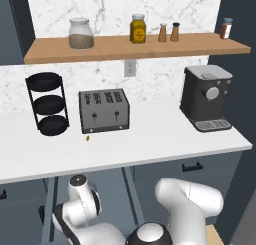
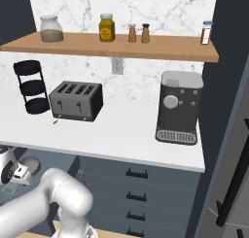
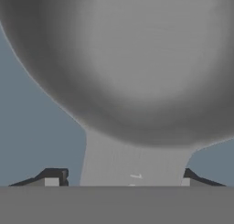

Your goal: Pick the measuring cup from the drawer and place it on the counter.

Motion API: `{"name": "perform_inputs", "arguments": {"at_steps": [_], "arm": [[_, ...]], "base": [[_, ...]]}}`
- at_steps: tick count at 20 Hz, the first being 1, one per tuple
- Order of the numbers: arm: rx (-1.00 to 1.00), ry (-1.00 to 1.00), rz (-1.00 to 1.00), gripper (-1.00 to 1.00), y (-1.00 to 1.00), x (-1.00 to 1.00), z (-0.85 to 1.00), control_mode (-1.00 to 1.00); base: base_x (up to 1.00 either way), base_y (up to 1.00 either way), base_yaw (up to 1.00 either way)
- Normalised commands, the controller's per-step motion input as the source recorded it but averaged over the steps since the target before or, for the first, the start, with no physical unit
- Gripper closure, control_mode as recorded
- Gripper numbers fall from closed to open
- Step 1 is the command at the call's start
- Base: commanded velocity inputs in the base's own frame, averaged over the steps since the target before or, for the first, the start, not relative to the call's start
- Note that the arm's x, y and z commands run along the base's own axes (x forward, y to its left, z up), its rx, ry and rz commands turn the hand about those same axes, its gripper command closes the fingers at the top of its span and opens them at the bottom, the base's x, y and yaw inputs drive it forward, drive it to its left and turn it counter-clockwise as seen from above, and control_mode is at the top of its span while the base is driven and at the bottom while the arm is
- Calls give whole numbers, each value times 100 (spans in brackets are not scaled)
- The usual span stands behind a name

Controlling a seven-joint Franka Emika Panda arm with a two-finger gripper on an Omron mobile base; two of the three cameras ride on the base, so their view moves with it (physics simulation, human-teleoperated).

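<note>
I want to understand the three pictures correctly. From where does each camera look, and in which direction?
Left base view: behind the arm's left, looking forward and down at the counter; white arm at bottom.
Right base view: behind its right; same counter, arm lower left.
Hand view: on the hand, close above the measuring cup in the drawer; gripper tips flank its handle.
Both base views share the toaster and coffee machine.

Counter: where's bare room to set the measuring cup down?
Free on the counter: the whole front strip, and the gap between toaster and coffee machine. Crowded at the back left, where the black tiered rack stands beside the toaster.
</note>
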Motion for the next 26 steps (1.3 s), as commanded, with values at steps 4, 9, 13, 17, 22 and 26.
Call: {"name": "perform_inputs", "arguments": {"at_steps": [4, 9, 13, 17, 22, 26], "arm": [[0, 0, 0, 100, 2, -1, -4, -100], [0, -3, -1, 100, -1, -24, 12, -100], [0, -5, -17, 100, -23, -60, 80, -100], [0, 5, -27, 100, -30, -42, 97, -100], [0, 21, -27, 100, -28, -53, 84, -100], [0, 4, -27, 100, -44, -55, 98, -100]], "base": [[0, 0, 0], [0, 0, 0], [0, 0, 0], [0, 0, 0], [0, 0, 0], [0, 0, 0]]}}
